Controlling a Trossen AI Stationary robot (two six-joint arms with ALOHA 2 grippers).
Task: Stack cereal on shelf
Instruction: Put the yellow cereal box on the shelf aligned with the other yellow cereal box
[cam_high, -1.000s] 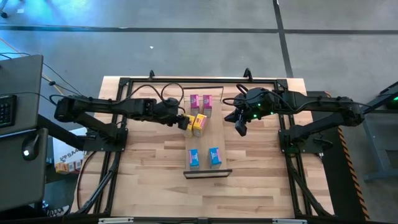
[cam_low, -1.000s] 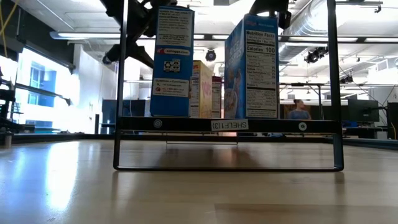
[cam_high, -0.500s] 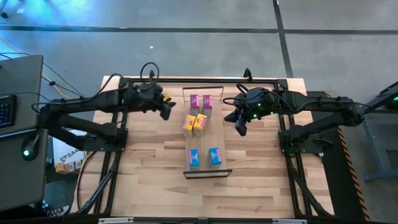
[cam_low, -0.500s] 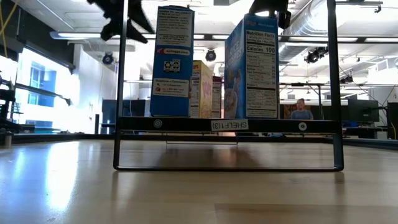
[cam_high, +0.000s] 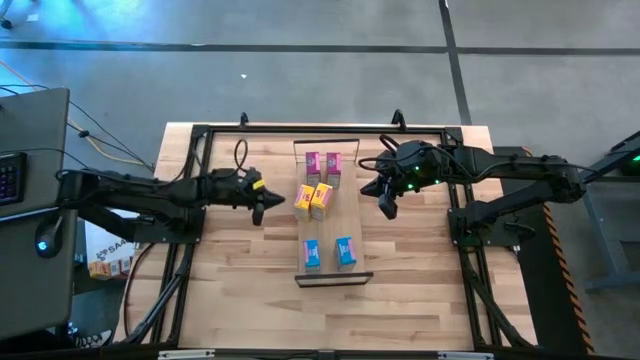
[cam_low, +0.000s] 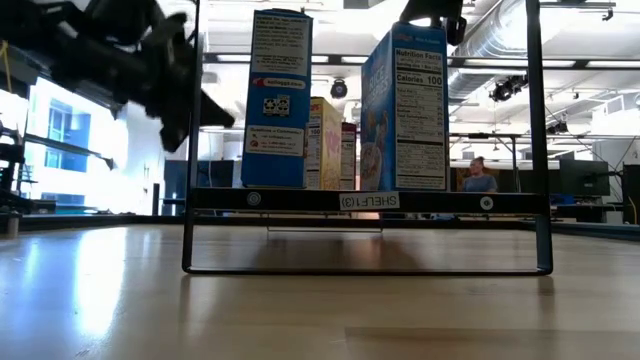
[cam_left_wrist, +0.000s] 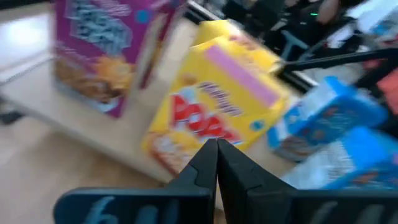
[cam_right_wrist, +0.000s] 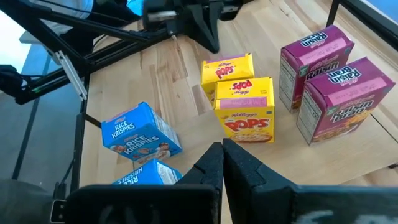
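Six boxes upright on the shelf (cam_high: 327, 277), in three pairs. Nearest, at 6 o'clock: two blue boxes (cam_high: 328, 252), side by side. In the middle: two yellow boxes (cam_high: 313, 199), touching, turned a little. Farthest, at 12 o'clock: two pink boxes (cam_high: 323, 165), side by side. Left jaws (cam_high: 259, 213) at 9 o'clock of the yellow boxes, over the bare tabletop (cam_high: 250, 280), pressed tight together, holding nothing. Right jaws (cam_high: 386, 209) at 3 o'clock of the yellow boxes, also pressed shut and empty, apart from every box. A person (cam_low: 480, 177) far off in the room behind.
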